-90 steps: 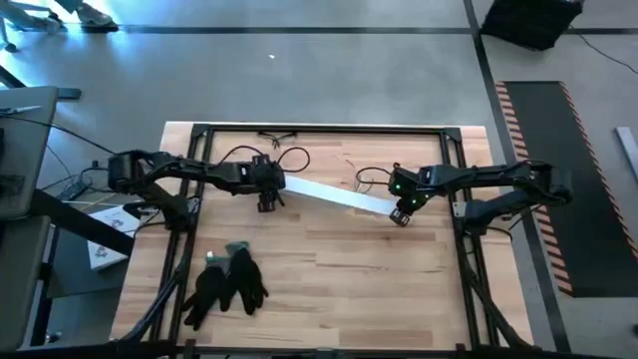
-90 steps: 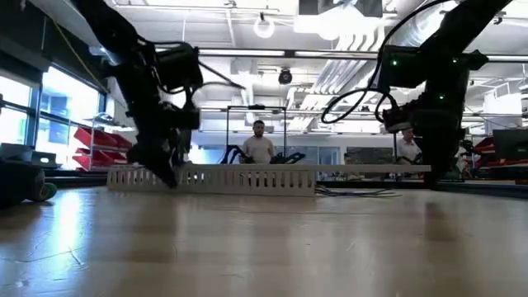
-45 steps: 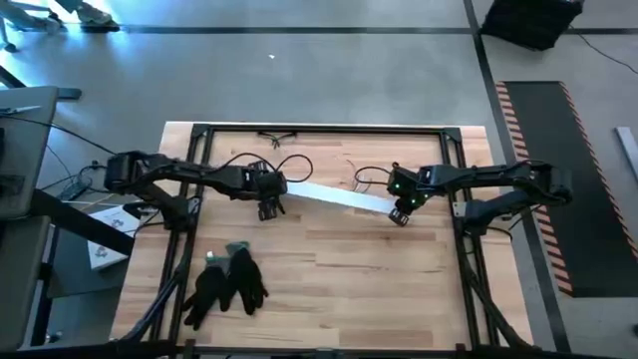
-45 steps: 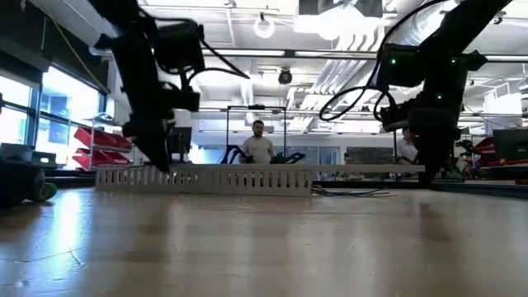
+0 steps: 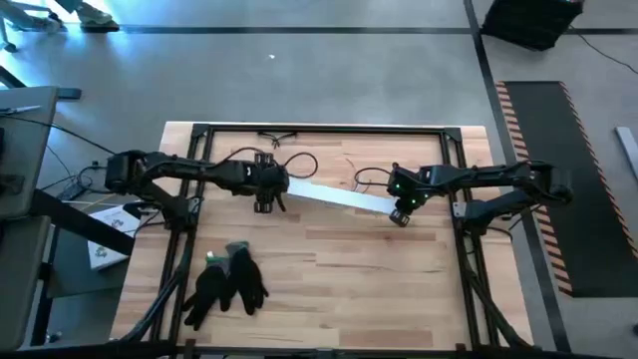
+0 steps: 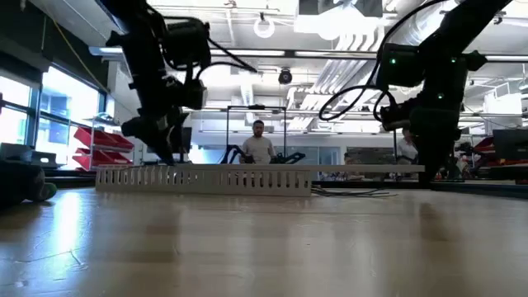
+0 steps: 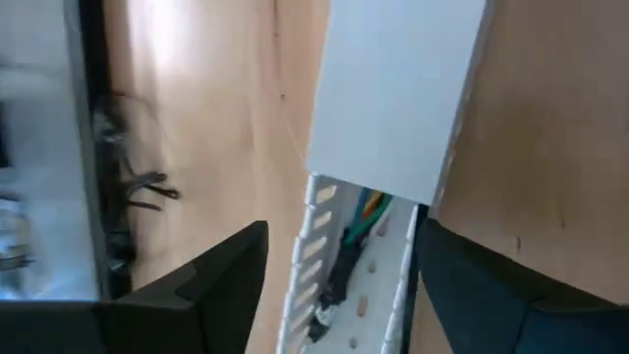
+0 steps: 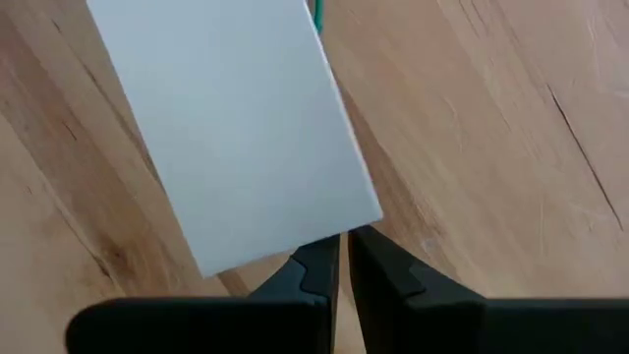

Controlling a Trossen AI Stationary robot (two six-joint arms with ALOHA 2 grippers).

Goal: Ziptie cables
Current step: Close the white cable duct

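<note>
The left pincer (image 5: 265,202) hangs over the left end of a long white slotted channel (image 5: 334,195) that lies aslant across the wooden bench (image 5: 329,279). In the left wrist view its two dark fingers (image 7: 211,285) stand wide apart, one on either side of the channel (image 7: 393,108), gripping nothing. Between those fingers the channel's open slotted end shows, and inside it lie the cables (image 7: 359,221): thin green, dark and orange strands running along the trough and passing under the flat white cover just beyond the fingers. Past that cover, to one side, thin dark wires (image 7: 133,187) lie near the bench's black frame.

The right pincer (image 5: 400,214) sits at the white cover's right end, well past the channel. In the right wrist view its fingers (image 8: 314,270) are nearly closed, with only a thin gap between the tips, which meet the near edge of the white cover (image 8: 231,128); whether they pinch that edge cannot be told. At the cover's far end a sliver of green cable (image 8: 317,15) peeps out.

Seen level across the bench, the channel (image 6: 206,177) rests flat with its slotted side wall facing the camera, the left arm (image 6: 161,82) above one end and the right arm (image 6: 429,91) well beyond the other. Nearer the bench's front edge, well away from both pincers, lies a pair of black gloves (image 5: 227,282). In the room beyond, a person (image 6: 259,145) stands.
</note>
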